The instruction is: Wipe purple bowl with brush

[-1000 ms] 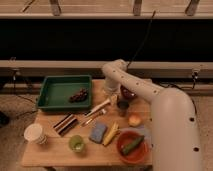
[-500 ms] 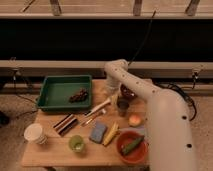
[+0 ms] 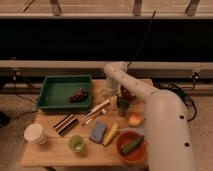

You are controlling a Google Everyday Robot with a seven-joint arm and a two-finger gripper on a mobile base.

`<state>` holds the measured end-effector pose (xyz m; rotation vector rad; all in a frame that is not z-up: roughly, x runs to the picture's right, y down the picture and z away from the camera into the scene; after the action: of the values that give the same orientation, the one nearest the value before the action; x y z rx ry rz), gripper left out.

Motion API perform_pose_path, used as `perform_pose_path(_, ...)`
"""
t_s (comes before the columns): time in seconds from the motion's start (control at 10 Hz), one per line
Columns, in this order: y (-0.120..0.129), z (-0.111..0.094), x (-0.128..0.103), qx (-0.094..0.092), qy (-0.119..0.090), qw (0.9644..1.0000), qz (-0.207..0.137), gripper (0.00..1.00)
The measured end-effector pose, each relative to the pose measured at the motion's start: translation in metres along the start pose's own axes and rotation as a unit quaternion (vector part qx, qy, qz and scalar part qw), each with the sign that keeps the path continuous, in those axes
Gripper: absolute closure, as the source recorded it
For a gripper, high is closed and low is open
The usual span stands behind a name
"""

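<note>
We see the small glossy maroon-purple bowl (image 3: 128, 93) upright beside the gripper (image 3: 113, 99); the slim white brush (image 3: 98, 107) lies flat, its head near that gripper.

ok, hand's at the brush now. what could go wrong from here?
1. The hand is at one end of the brush, not its middle: lifted there, the brush may tilt or slip.
2. The dark cup stands close beside the hand, near the purple bowl: a swing toward the bowl could knock it over.
</note>
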<state>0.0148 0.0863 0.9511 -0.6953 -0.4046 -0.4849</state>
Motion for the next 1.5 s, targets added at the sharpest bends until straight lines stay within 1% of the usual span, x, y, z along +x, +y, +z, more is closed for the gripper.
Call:
perform_pose_path(0.1, 0.0, 0.001, -0.001, 0.0, 0.001, 1.0, -0.002, 0.41)
perform_pose_path(0.3, 0.001, 0.001, -0.002, 0.0, 0.005, 1.0, -0.008, 0.63)
perform_pose_path(0.6, 0.001, -0.002, -0.002, 0.004, 0.013, 0.9999, -0.01, 0.94)
perform_pose_path(0.7, 0.001, -0.006, -0.001, 0.007, 0.015, 0.9998, -0.01, 0.99)
perform_pose_path(0.8, 0.001, -0.012, 0.0, 0.01, 0.017, 0.9998, -0.01, 1.0)
perform_pose_path(1.0, -0.002, -0.035, 0.0, 0.023, 0.019, 0.9995, -0.012, 1.0)
perform_pose_path(1.1, -0.004, -0.053, 0.0, 0.034, 0.019, 0.9991, -0.014, 1.0)
perform_pose_path(1.2, -0.004, -0.065, 0.001, 0.041, 0.019, 0.9989, -0.015, 1.0)
perform_pose_path(1.3, -0.006, -0.078, 0.004, 0.054, 0.018, 0.9983, -0.015, 1.0)
perform_pose_path(1.5, -0.006, -0.091, 0.012, 0.069, 0.016, 0.9975, -0.01, 1.0)
